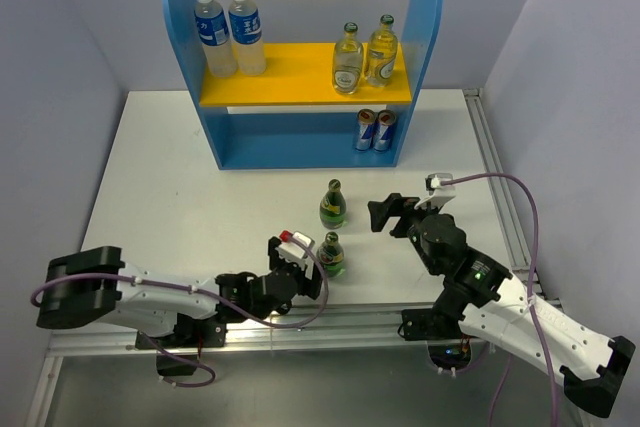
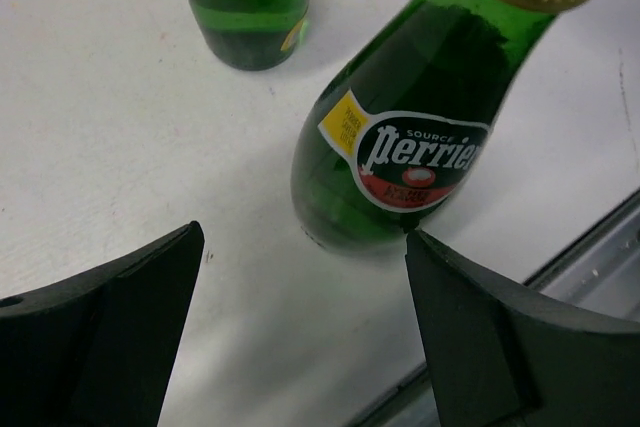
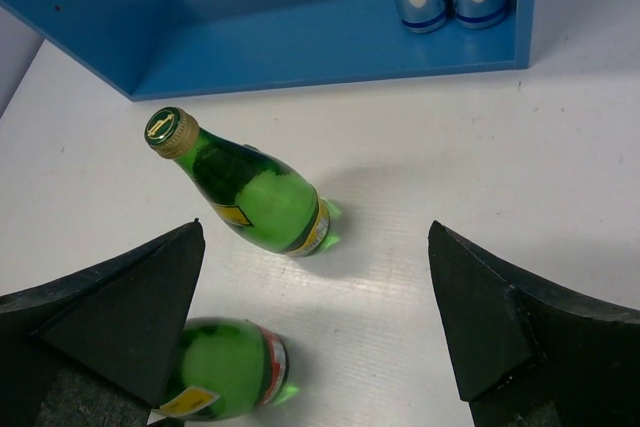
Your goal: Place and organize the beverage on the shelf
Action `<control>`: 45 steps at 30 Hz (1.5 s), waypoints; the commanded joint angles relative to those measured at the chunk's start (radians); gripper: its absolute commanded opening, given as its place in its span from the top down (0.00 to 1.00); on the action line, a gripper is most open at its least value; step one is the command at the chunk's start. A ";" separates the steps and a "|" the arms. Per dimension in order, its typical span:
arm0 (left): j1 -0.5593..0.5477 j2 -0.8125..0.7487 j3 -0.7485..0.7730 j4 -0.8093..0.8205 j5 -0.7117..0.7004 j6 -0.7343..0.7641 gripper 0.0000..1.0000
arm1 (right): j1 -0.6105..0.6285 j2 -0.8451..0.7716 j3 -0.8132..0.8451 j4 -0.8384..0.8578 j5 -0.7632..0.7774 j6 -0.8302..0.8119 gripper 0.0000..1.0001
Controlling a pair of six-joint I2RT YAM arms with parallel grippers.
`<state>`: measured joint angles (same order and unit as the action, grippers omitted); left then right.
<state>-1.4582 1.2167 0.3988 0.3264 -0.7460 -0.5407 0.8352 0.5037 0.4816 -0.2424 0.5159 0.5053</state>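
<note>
Action on the desk (image 1: 180,177): the left end effector (image 2: 305,247) is spread wide and empty, its tips just beside the near green Perrier bottle (image 1: 331,256). The right end effector (image 3: 318,237) is spread too, facing the far green bottle (image 1: 333,205). Both bottles stand upright before the blue shelf (image 1: 185,47), whose yellow board (image 1: 300,77) carries two clear plastic bottles (image 1: 215,37) and two pale glass bottles (image 1: 348,59).

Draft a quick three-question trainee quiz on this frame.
1. True or false: both dark green glass bottles stand on the white table, not on the blue two-level shelf.
2. What stands on the shelf's lower level? A two blue-silver cans; B the green bottles; C nothing.
3. How many bottles stand on the yellow upper board?
Key: 1 true; 2 A; 3 four.
</note>
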 commanded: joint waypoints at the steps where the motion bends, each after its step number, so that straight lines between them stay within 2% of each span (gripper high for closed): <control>1: 0.033 0.070 0.041 0.219 0.000 0.073 0.12 | 0.007 0.002 0.005 0.012 0.024 0.009 0.00; 18: 0.139 0.354 0.159 0.430 0.189 0.128 0.12 | 0.007 -0.001 0.003 0.015 0.035 0.006 0.00; 25: 0.188 0.445 0.190 0.493 0.197 0.133 0.18 | 0.007 -0.001 0.002 0.012 0.035 0.009 0.00; 28: 0.203 0.477 0.201 0.494 0.182 0.128 0.26 | 0.007 -0.002 0.002 0.018 0.035 0.007 0.00; 29: 0.203 0.483 0.201 0.497 0.174 0.127 0.34 | 0.005 -0.001 0.002 0.017 0.033 0.006 0.00; 31: 0.205 0.489 0.196 0.507 0.165 0.124 0.42 | 0.007 0.001 0.002 0.018 0.033 0.006 0.00; 34: 0.205 0.471 0.198 0.487 0.160 0.120 0.67 | 0.007 0.002 0.003 0.018 0.035 0.006 0.00; 35: 0.205 0.448 0.202 0.440 0.145 0.116 0.87 | 0.007 0.001 0.002 0.020 0.035 0.006 0.00; 37: 0.205 0.417 0.207 0.375 0.119 0.091 1.00 | 0.007 -0.001 0.002 0.017 0.035 0.007 0.00; 45: 0.228 0.075 0.129 0.110 -0.064 0.082 1.00 | 0.007 -0.014 -0.003 0.025 0.024 0.003 0.00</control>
<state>-1.2514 1.4345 0.5072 0.4580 -0.6777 -0.4488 0.8352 0.4980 0.4816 -0.2405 0.5308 0.5056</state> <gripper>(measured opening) 0.741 0.998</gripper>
